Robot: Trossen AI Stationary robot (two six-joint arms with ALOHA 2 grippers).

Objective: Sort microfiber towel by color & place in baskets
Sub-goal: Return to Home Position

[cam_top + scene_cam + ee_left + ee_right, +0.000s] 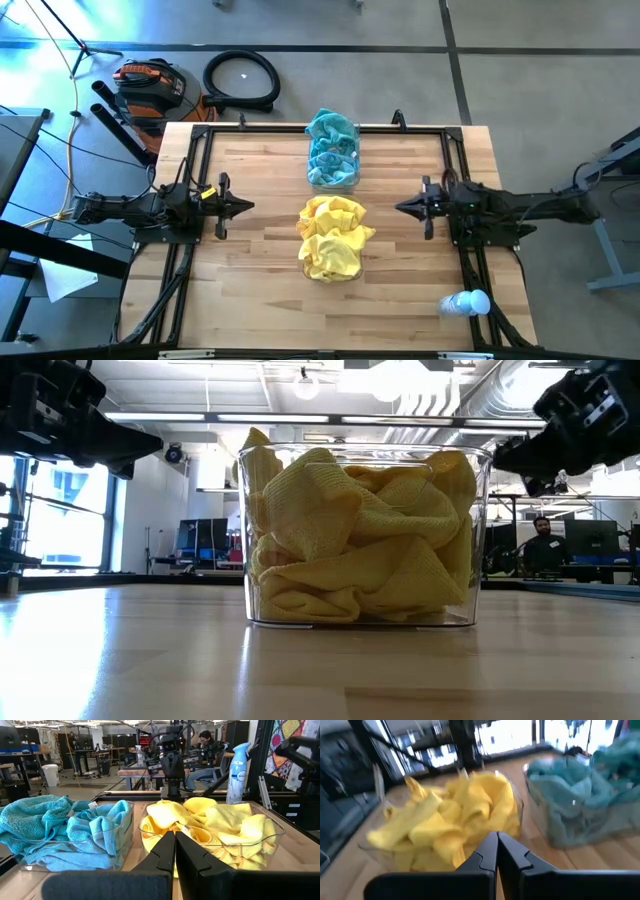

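Reading this as the parked pose: left gripper (247, 207) and right gripper (401, 207) sit at opposite sides of the table (260, 290), well apart from both bins, tips facing each other across the middle. Both pincers are closed tight, fingers meeting with no gap and nothing between them, which fits since there's nothing to carry. Yellow towels (334, 238) are heaped in the near bin (365, 456), up to the rim and bulging a bit over it. Blue towels (332, 148) fill the far bin (357, 150) just beside it, with a narrow gap between the two bins on the table's centre line. That spot puts each bin about equally near either arm. No loose towel shows on the wood in the high view, so my read is the sort is done and only homing remains. White spray bottle (467, 302) stands near the corner on the right arm's side, not part of the job. Risk looks low: the yellow heap is loose and could spill if bumped, but both arms are clear of it.
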